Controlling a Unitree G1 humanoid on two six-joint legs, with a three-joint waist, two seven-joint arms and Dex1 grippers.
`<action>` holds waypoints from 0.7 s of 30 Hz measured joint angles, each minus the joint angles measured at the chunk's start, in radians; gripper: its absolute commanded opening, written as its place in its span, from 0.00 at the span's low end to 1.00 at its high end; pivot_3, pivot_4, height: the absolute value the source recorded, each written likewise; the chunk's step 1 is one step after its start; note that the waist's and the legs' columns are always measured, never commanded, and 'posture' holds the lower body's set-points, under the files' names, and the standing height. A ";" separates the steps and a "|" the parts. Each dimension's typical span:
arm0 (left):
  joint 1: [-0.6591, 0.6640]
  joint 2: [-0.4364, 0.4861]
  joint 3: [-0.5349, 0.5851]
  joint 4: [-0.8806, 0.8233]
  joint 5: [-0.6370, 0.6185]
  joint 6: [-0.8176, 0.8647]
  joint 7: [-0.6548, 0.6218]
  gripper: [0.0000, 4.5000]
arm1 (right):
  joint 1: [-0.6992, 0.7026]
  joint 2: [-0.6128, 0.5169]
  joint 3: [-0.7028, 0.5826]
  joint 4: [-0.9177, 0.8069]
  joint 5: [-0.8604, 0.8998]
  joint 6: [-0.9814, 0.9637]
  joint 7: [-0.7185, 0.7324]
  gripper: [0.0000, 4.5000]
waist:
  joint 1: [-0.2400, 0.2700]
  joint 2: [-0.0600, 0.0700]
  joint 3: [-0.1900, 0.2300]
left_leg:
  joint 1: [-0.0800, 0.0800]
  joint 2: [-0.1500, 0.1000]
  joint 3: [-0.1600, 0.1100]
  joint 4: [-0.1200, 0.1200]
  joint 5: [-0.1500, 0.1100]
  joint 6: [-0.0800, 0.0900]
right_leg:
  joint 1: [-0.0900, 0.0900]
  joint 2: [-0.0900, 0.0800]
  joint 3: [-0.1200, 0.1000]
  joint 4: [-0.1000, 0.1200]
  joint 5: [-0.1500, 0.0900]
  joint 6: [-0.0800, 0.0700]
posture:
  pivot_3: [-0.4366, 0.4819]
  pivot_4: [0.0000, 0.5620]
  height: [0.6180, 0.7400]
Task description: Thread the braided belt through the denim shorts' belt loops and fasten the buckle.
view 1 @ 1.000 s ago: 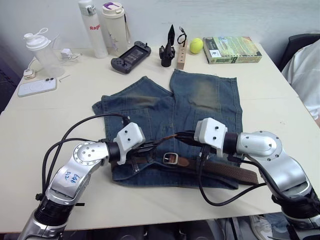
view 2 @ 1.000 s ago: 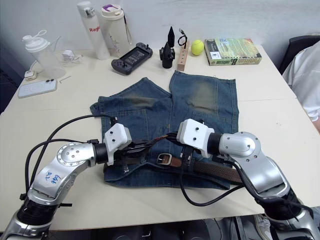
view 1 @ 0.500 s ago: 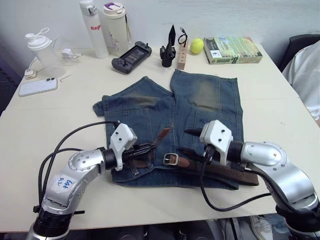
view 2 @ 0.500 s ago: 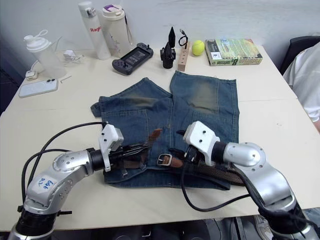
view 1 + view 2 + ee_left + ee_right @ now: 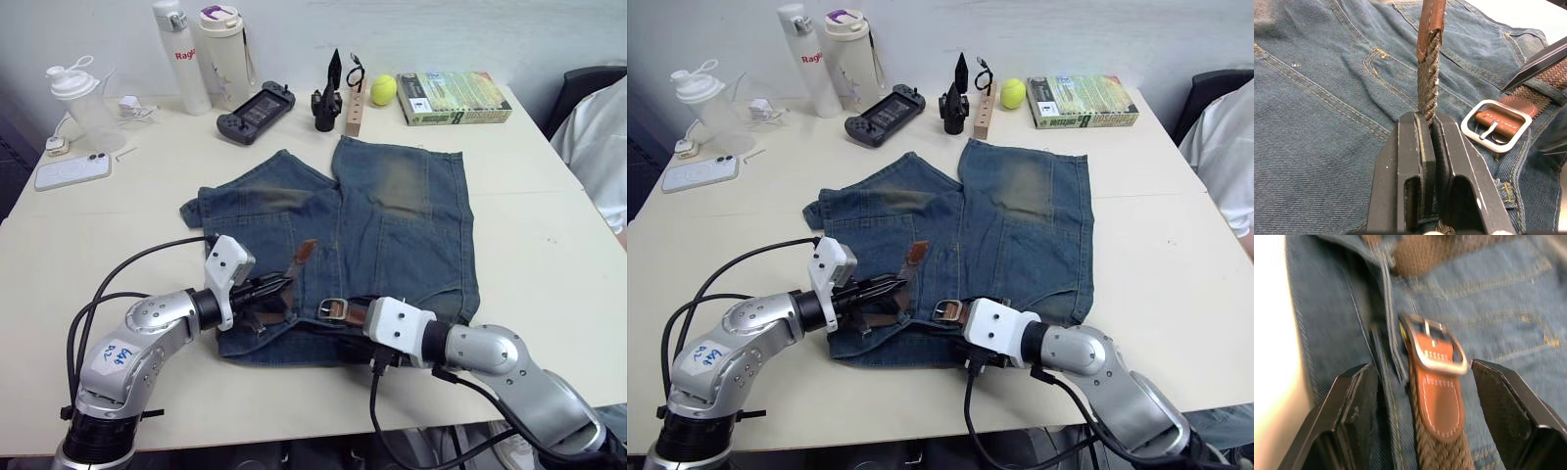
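While the belt (image 5: pixel 338 311) lies along the waistband of the denim shorts (image 5: pixel 392 225) near the front edge of the tabletop (image 5: pixel 549 235), its tan-tipped end (image 5: pixel 1430 29) sticks up from the left gripper (image 5: pixel 1428 128), whose two black fingers are pressed tight on the braided strap just below the leather tip. Just beside that grip sits the silver buckle (image 5: pixel 1494 126), flat on the denim with its prong across a brown leather tab. Facing the buckle from the other side, the right gripper (image 5: pixel 1422 396) has its fingers spread wide, one on each side of the buckle and strap, touching neither. Farther out, toward the back edge of the tabletop, stand three bottles (image 5: pixel 201 54), a game controller (image 5: pixel 257 110), a tennis ball (image 5: pixel 384 89) and a book (image 5: pixel 454 96); a phone (image 5: pixel 72 171) lies near the left edge.
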 measured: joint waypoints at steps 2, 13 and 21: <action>-0.002 0.003 0.000 0.000 -0.005 0.005 -0.001 0.00 | 0.007 0.012 0.000 0.007 -0.017 0.005 -0.016 0.72 | 0.000 0.000 0.000 | 0.000 0.000 0.000 0.000 0.000 0.000 | 0.000 0.000 0.000 0.000 0.000 0.000 | 0.48 0.27 0.81; -0.020 0.062 -0.022 0.001 0.001 0.008 -0.029 0.00 | 0.002 0.091 -0.034 0.004 0.006 0.118 -0.041 0.03 | -0.001 0.000 0.000 | 0.000 0.000 0.000 0.000 0.000 0.000 | 0.000 0.001 0.000 0.000 0.000 0.000 | 0.48 0.27 0.81; -0.018 0.206 -0.150 -0.003 0.130 -0.061 -0.073 0.00 | -0.051 0.122 -0.048 -0.004 0.038 0.220 -0.045 0.03 | -0.001 0.000 0.000 | 0.000 0.000 0.001 -0.001 -0.001 -0.001 | -0.002 0.000 0.001 0.000 0.000 0.000 | 0.48 0.27 0.81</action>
